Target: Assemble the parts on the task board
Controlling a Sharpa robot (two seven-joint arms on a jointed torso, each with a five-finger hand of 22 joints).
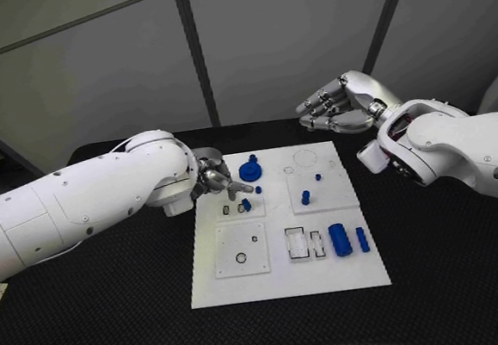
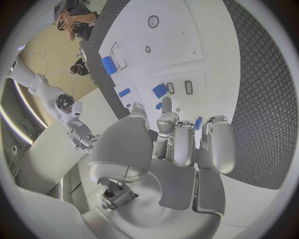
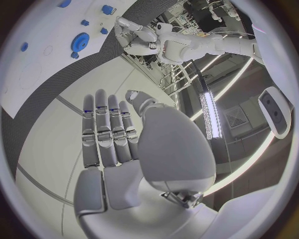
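Fingers of the left hand (image 1: 215, 180) are open and empty near a small blue part (image 1: 246, 204) on the board (image 1: 289, 280). Right hand (image 1: 337, 103) hangs empty, fingers spread.

A robotics laboratory. A black table (image 1: 109, 331) carrying a white task board (image 1: 289, 275) stands inside grey partition panels (image 1: 280, 38) with dark frames. Beyond the table, another white humanoid robot (image 3: 181, 45) stands under long ceiling strip lights (image 3: 209, 114).
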